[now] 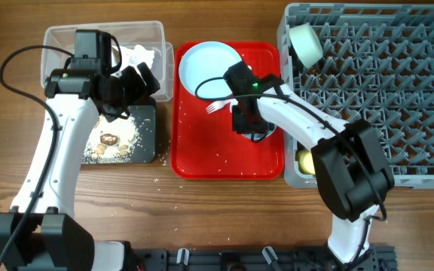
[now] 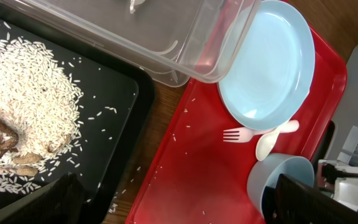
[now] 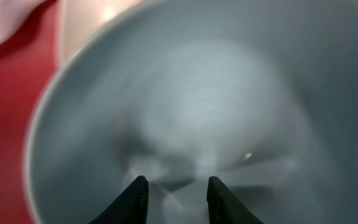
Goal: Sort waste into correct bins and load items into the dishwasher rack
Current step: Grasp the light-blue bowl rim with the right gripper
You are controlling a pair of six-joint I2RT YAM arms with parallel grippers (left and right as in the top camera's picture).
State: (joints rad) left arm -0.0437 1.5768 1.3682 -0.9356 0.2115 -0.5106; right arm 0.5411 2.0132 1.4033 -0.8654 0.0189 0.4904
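Observation:
My right gripper (image 1: 251, 126) reaches down into the pale blue bowl (image 3: 229, 93) on the red serving tray; its fingers (image 3: 178, 186) are a little apart inside the bowl, with nothing between them. My left gripper (image 1: 130, 84) is open and empty (image 2: 173, 182), hovering between the black tray (image 1: 145, 132) and the clear tub (image 1: 153, 34). Rice and brownish food scraps (image 2: 5, 134) lie on the black tray. A white tissue (image 1: 138, 54) lies in the tub. The pale blue plate (image 1: 206, 66), white fork (image 2: 238, 134) and spoon (image 2: 272, 137) lie on the red tray. The snack wrapper is out of view.
The grey dishwasher rack (image 1: 398, 98) fills the right side, with the pale green bowl (image 1: 305, 44) at its far left corner and a yellow cup (image 1: 305, 159) at its near left corner. The red tray (image 1: 224, 154) carries stray rice grains.

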